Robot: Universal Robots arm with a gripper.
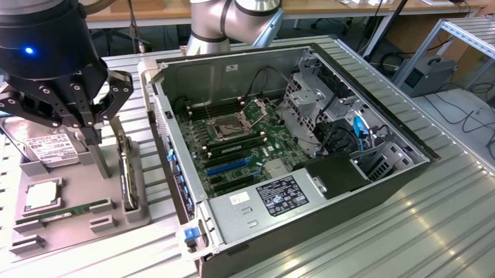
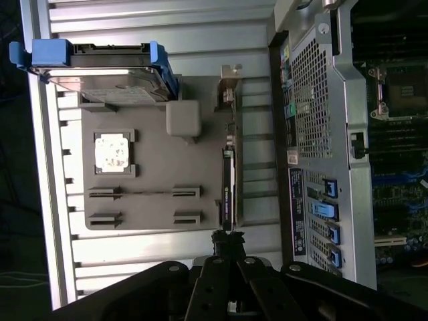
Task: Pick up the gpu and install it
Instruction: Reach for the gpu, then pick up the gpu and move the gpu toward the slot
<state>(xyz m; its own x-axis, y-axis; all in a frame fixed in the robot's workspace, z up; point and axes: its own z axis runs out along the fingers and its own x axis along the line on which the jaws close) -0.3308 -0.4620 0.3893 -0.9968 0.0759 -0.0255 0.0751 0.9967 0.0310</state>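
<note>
The gpu (image 1: 127, 174) is a thin black card standing on edge along the case-side rim of a grey parts holder (image 1: 69, 223), at the exterior view's left. Seen edge-on in the wrist view, the gpu (image 2: 227, 184) has its silver bracket (image 2: 229, 87) at the end far from the fingers. My gripper (image 1: 91, 136) hovers over the holder, just beside the card and above it. In the wrist view my gripper (image 2: 227, 239) is shut, its fingertips pressed together with nothing between them, just off the card's near end.
The open computer case (image 1: 363, 174) lies beside the holder, its motherboard (image 1: 232, 145) exposed with a blue slot (image 1: 228, 168). The holder also carries a hard drive (image 1: 46, 147), a CPU (image 1: 43, 196) and a green RAM stick (image 1: 66, 213). Everything rests on a ribbed metal table (image 1: 418, 231).
</note>
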